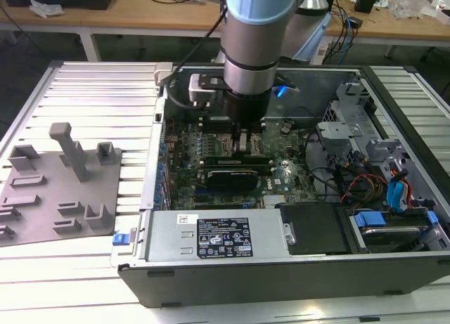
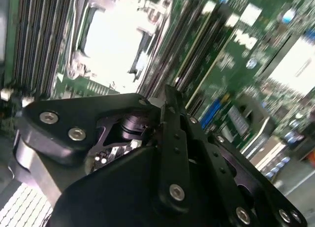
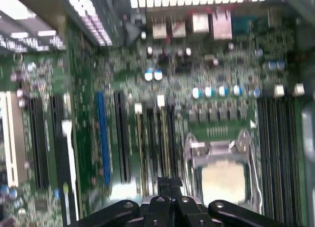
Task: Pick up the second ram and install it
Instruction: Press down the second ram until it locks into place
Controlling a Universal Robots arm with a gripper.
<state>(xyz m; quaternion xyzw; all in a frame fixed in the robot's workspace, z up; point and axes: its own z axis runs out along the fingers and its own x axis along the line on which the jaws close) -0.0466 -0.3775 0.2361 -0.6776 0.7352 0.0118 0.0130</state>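
The pincer [image 3: 170,186] is being held with fingertips pressed together, nothing visibly gripped between them, while the second ram [image 1: 235,157] is being shown directly beneath its tips, apparently seated, its long axis running along the memory sockets [image 3: 152,138].

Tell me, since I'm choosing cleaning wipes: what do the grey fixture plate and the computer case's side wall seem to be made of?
The fixture plate looks like matte grey plastic: uniform dull colour, moulded upright posts, no glare. The computer case's side wall looks like dark painted sheet metal, thin-edged with a faint sheen, though the look alone leaves the coating open.
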